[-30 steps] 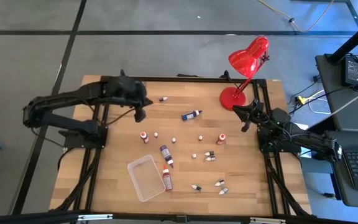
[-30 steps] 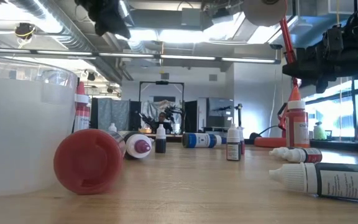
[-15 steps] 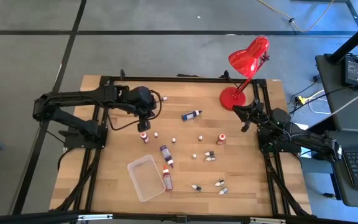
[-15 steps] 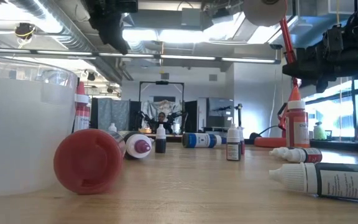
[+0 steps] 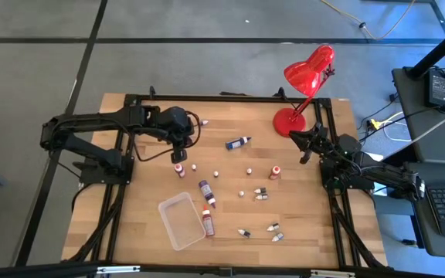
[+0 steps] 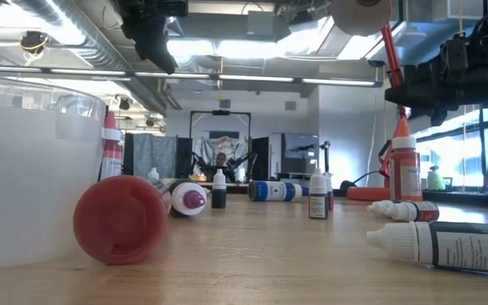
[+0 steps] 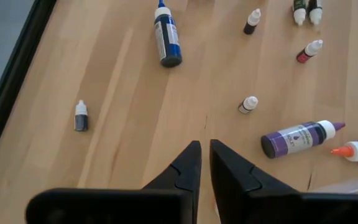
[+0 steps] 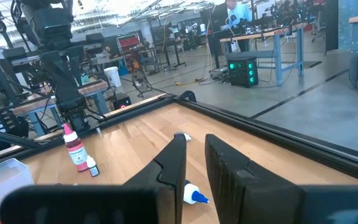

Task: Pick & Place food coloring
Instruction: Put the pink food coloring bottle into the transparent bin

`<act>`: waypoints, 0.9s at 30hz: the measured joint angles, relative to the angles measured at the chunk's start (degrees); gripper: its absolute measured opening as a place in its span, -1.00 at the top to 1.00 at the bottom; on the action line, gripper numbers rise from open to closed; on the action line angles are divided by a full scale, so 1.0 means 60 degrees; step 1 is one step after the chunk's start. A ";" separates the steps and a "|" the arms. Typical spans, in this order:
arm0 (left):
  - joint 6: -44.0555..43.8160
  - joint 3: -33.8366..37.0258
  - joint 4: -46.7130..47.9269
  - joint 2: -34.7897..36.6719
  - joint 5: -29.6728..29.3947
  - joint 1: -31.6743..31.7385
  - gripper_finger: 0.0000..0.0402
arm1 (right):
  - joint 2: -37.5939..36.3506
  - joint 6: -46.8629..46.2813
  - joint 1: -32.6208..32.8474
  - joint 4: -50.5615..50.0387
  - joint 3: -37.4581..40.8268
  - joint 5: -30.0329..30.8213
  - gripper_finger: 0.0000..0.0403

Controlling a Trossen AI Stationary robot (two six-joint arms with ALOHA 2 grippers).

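Wooden worktop point(image 5: 230, 232) carries the food coloring point(image 5: 207, 193) bottles scattered across its middle, beside a clear tray point(image 5: 178, 222). Left hand point(image 5: 181, 154) hovers just above a red bottle point(image 5: 179, 170), fingers nearly together, holding nothing. Right hand point(image 5: 306, 147) waits near the red lamp point(image 5: 306, 77), slightly open and empty.

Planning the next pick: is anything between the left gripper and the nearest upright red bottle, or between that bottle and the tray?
Nothing visible. The left gripper hovers close to the red bottle, bare wood between them. Bottle to tray is bare too; the purple bottle lies off to the side.
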State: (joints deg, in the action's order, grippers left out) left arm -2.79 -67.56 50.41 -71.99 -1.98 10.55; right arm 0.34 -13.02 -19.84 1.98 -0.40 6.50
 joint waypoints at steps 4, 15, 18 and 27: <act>-0.0177 -0.0001 -0.0003 0.0000 0.0001 0.0000 0.81 | 0.0003 0.0000 0.0000 0.0003 -0.0001 0.0000 0.68; -0.0774 0.0001 -0.0001 0.0000 -0.0373 0.0018 0.60 | 0.0003 0.0007 0.0000 0.0000 -0.0001 0.0000 0.68; -0.0998 -0.0001 0.0020 0.0000 -0.0506 0.0018 0.47 | -0.0001 0.0007 -0.0001 0.0002 -0.0001 0.0000 0.68; -0.1007 0.0000 0.0207 0.0000 -0.0411 0.0018 0.10 | 0.0003 0.0036 0.0000 0.0003 0.0000 -0.0002 0.68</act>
State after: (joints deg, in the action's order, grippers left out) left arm -8.83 -67.56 51.65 -71.99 -4.44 10.66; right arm 0.36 -12.80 -19.84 2.00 -0.40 6.49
